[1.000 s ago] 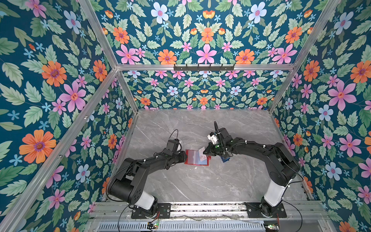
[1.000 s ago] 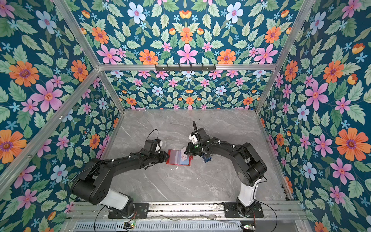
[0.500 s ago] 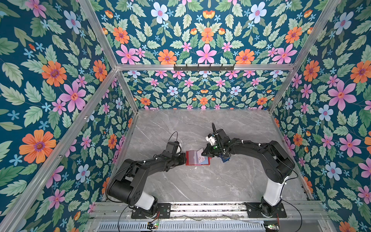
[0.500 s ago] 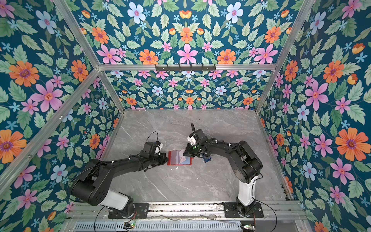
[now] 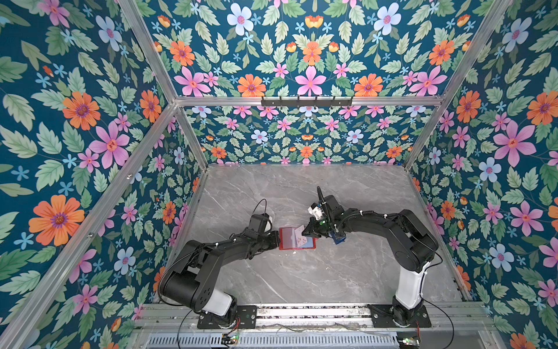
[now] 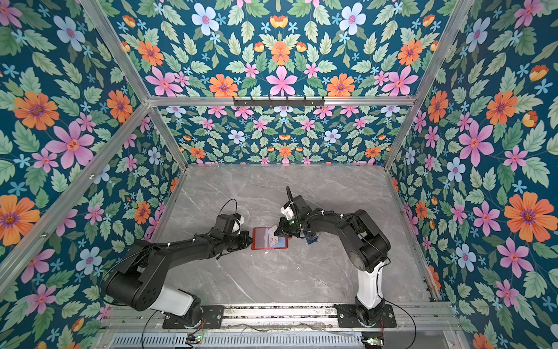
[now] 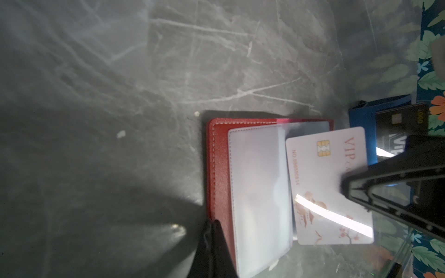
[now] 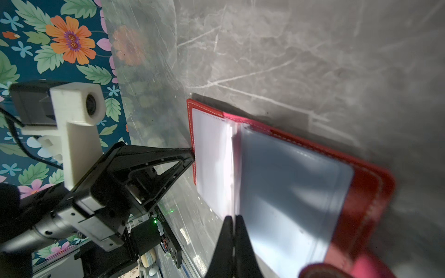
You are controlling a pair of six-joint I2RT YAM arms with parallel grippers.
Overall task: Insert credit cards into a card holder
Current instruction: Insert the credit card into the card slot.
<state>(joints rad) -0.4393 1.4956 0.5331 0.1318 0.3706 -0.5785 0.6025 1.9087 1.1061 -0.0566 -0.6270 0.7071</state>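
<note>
At the middle of the grey surface (image 5: 302, 278), the card holder (image 7: 218, 168) is lying open, and we are pinching its cover edge with our closed left hand (image 7: 212, 223). Our right hand (image 7: 346, 190) is gripping a whitish-pink credit card (image 7: 320, 183) over the clear sleeves (image 7: 255, 183); we are judging it not yet inserted. A dark card (image 7: 402, 120) is waiting in the blue tray (image 7: 361, 115) nearby. Floral walls (image 5: 90, 121) are enclosing everything.

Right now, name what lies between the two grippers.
The open card holder, under the credit card that the right gripper holds; both top views show it.
</note>
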